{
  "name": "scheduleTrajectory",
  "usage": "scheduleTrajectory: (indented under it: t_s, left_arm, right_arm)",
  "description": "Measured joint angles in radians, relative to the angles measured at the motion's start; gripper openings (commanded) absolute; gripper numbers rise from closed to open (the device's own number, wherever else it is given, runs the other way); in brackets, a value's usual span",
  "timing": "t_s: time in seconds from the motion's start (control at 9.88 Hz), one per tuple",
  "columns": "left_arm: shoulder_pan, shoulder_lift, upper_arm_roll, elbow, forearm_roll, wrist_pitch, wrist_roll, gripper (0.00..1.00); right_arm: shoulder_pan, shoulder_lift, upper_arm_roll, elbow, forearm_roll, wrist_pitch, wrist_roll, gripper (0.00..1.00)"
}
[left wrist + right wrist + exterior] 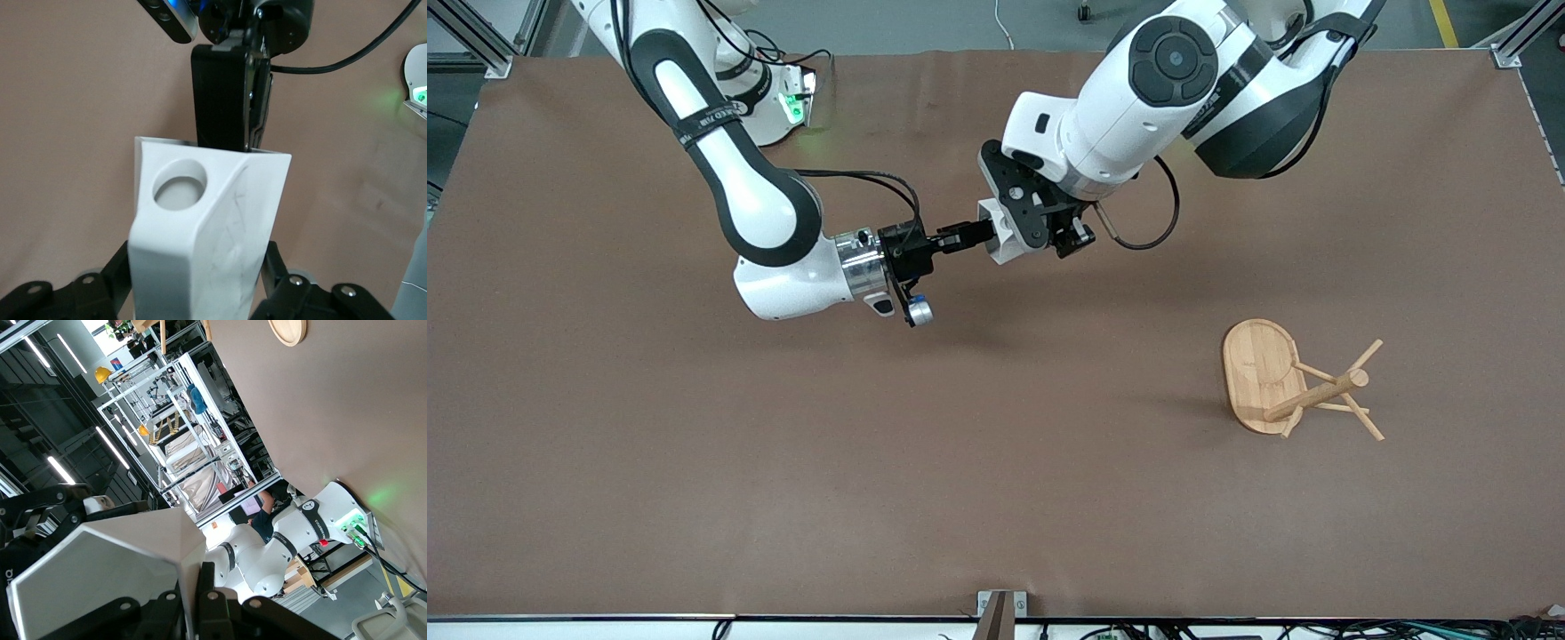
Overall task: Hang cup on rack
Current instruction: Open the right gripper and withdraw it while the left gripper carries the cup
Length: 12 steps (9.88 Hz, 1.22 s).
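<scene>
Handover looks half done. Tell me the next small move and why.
Probably open the right claw: both claws appear shut on the cup in mid-air, the left claw on its body. Once freed, the left arm could carry it to the rack.

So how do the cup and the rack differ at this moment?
The cup is white and faceted; the rack is light wood. The cup is up in the air, gripped by both the left gripper and the right gripper; the rack stands untouched on the table. The rack is larger.
</scene>
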Motion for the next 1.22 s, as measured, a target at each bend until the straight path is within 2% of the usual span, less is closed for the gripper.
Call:
scheduleTrajectory:
  t_s: [0.41, 0.61, 0.71, 0.81, 1.01, 1.22]
  left_arm:
    - [0.009, 0.002, 0.002, -0.01, 0.003, 0.002, -0.002, 0.0]
    - [0.011, 0.002, 0.003, -0.018, 0.003, 0.002, -0.002, 0.01]
    - [0.012, 0.002, 0.004, -0.018, 0.003, 0.002, -0.007, 0.01]
    - [0.012, 0.002, 0.006, -0.019, 0.004, 0.002, -0.032, 0.01]
    - [0.014, 0.002, 0.016, -0.02, 0.015, 0.003, -0.152, 0.01]
    - [0.017, 0.002, 0.025, -0.019, 0.076, 0.007, -0.355, 0.01]
  right_arm:
    - [-0.022, -0.01, -0.002, 0.016, -0.018, -0.028, 0.047, 1.0]
    - [-0.102, -0.017, -0.009, 0.029, -0.159, -0.032, 0.097, 1.0]
    - [-0.137, -0.021, -0.031, 0.042, -0.27, -0.037, 0.142, 1.0]
    - [-0.151, -0.033, -0.079, 0.064, -0.404, -0.042, 0.193, 1.0]
    - [-0.16, -0.084, -0.184, 0.097, -0.738, -0.063, 0.25, 1.0]
    - [-0.161, -0.134, -0.273, 0.1, -1.081, -0.057, 0.259, 1.0]
